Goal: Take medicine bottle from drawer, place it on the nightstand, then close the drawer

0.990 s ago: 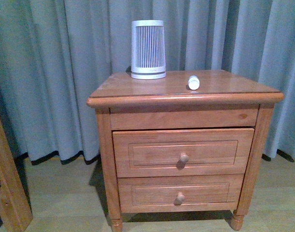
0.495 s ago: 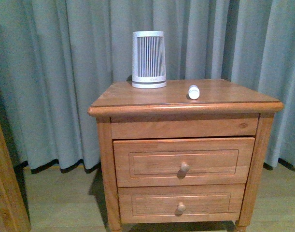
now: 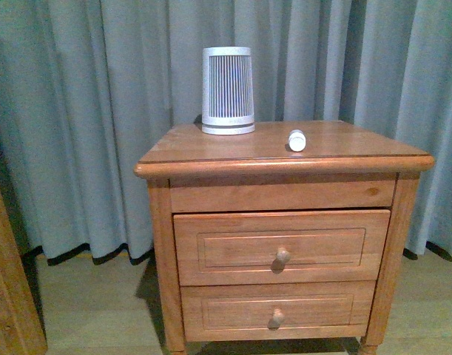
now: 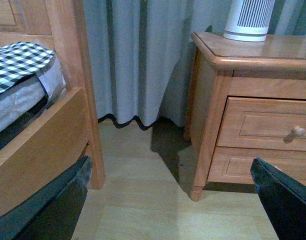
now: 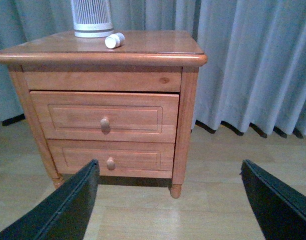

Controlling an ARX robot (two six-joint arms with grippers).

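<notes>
The medicine bottle [image 3: 297, 140] lies on its side on the nightstand [image 3: 211, 151] top, right of centre; it also shows in the right wrist view [image 5: 114, 40]. The upper drawer [image 3: 281, 246] with its round knob is shut; its inside is hidden. It shows in the right wrist view [image 5: 105, 116] and the left wrist view [image 4: 273, 130] too. Neither arm shows in the front view. My left gripper [image 4: 168, 200] is open and empty, low over the floor, left of the nightstand. My right gripper [image 5: 170, 200] is open and empty, low in front of it.
A tall white-and-grey ribbed device [image 3: 228, 90] stands at the back of the nightstand top. Grey curtains [image 3: 78, 111] hang behind. A wooden bed frame post [image 4: 75, 75] with checked bedding stands left of the nightstand. The lower drawer [image 3: 274, 312] is shut.
The front view has dropped since a second ago, so the nightstand sits lower in the picture. In the last half second nothing has visibly moved.
</notes>
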